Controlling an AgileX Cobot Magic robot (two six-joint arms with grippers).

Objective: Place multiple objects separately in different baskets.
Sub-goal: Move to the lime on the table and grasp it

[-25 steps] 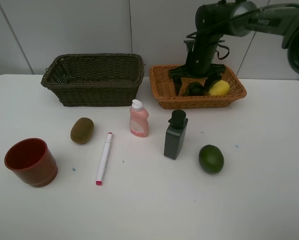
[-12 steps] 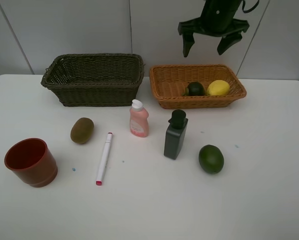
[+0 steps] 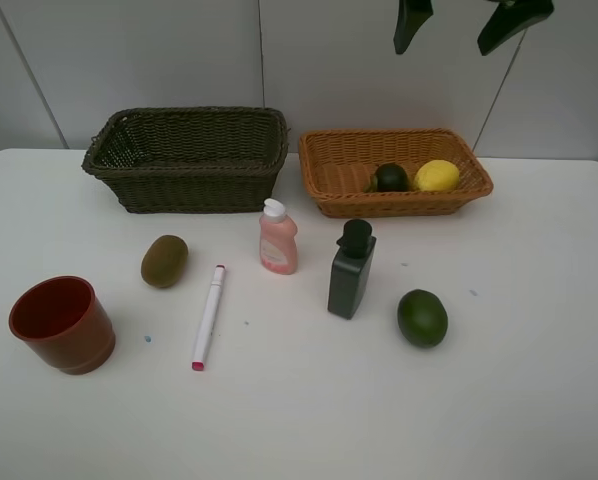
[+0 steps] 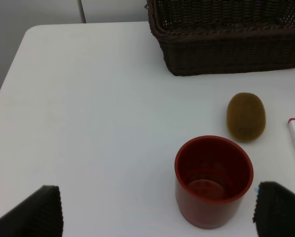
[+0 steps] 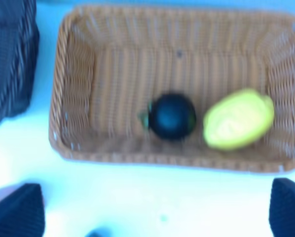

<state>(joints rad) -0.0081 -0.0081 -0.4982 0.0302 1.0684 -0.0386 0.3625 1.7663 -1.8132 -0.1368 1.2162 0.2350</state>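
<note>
The right tool (image 3: 462, 22) hangs spread, empty; the tabletop (image 3: 539, 400) carries a dark green fruit (image 3: 422, 317), probably firm, rollable: grip across its middle.

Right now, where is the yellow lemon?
High view: the yellow lemon lies inside the light tan basket at the back right, toward its right end, just right of a dark green fruit.

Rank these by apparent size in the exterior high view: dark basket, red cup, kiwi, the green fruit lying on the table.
1. dark basket
2. red cup
3. kiwi and green fruit: they look about alike, so I won't rank one above the other.
</note>
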